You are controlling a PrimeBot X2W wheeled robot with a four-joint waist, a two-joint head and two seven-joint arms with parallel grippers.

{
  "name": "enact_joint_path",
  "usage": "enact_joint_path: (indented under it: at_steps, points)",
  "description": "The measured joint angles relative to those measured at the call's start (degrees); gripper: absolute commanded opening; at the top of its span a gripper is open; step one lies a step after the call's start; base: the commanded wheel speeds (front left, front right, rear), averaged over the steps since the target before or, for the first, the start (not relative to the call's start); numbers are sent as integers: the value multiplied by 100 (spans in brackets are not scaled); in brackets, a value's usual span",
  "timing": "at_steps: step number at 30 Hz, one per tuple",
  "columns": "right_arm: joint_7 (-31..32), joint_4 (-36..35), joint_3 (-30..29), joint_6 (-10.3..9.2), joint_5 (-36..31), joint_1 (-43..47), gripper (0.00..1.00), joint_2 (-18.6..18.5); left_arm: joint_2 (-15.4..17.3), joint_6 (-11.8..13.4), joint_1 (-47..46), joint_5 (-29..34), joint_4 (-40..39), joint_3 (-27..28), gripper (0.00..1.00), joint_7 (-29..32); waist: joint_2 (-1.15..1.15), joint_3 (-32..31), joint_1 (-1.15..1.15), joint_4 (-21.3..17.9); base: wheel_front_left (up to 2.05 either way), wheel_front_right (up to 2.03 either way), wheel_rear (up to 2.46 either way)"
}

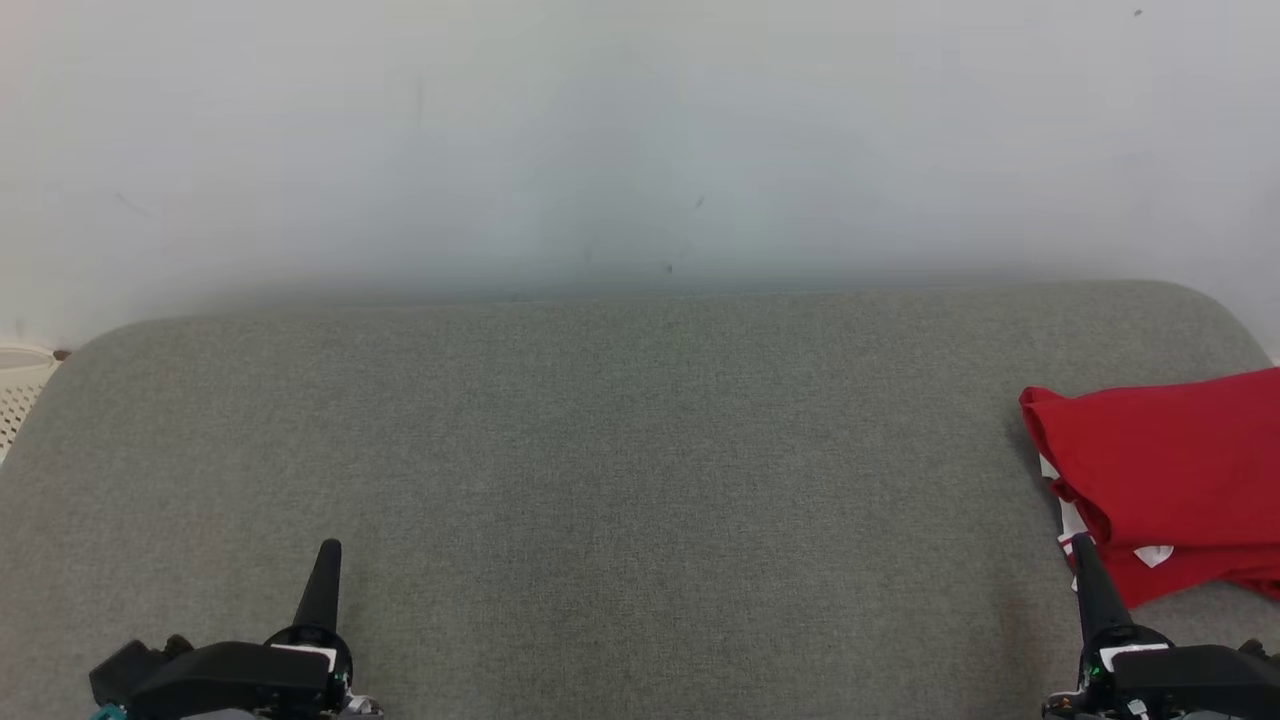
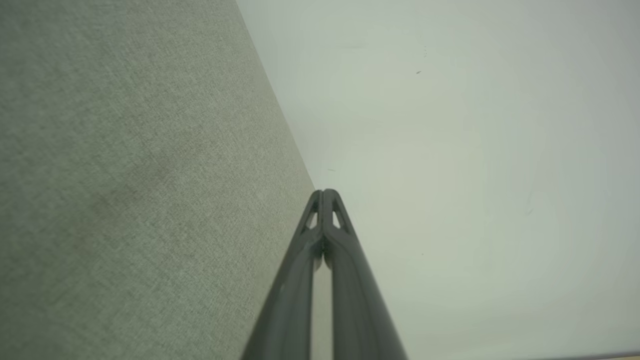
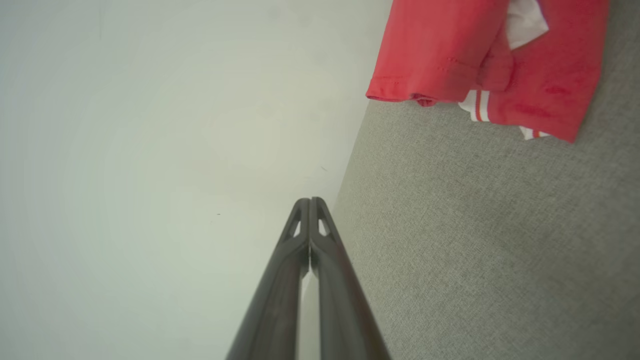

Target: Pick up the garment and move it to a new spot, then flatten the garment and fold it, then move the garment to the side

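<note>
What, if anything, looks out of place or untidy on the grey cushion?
Only the red garment stands out. It lies at the far right of the grey cushion, folded unevenly, with white striped trim poking out at its edge. Nothing looks spilled or damaged.

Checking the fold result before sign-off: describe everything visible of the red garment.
The garment is soft red cloth with white trim carrying red stripes, and a white patch shows at one fold. It lies folded in loose, slightly rumpled layers on the grey cushion, at its right side, and runs past the head view's right edge. Only the cushion touches it. The shut right end effector sits near its front corner, and the wrist view shows a gap between them.
</note>
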Motion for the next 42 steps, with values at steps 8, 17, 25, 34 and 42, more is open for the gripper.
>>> enact_joint_path:
  at_steps: [8, 17, 25, 34, 42]
  points:
    - [59, -14, -51, 0, 320, -34, 0, 0, -10, 0, -60, -307, -11, 3, 0, 83, 0, 35, 0, -10, 0, 0, 0]
    - [118, -30, -114, 0, 699, -105, 0, -1, -31, 0, -159, -656, -25, 5, 0, 186, 0, 80, 0, -22, 0, 0, 0]
    - [170, -41, -167, 0, 1014, -130, 0, -3, -43, 0, -204, -946, -38, 8, 0, 263, 0, 120, -1, -33, 0, 0, 0]
    - [240, -56, -219, 0, 1352, -189, 0, -3, -58, 0, -281, -1237, -49, 11, 0, 361, 0, 164, -1, -46, 0, 0, 0]
    - [269, -62, -255, 0, 1553, -224, 0, -4, -66, 0, -318, -1436, -60, 12, 0, 412, 0, 193, -1, -54, 0, 0, 0]
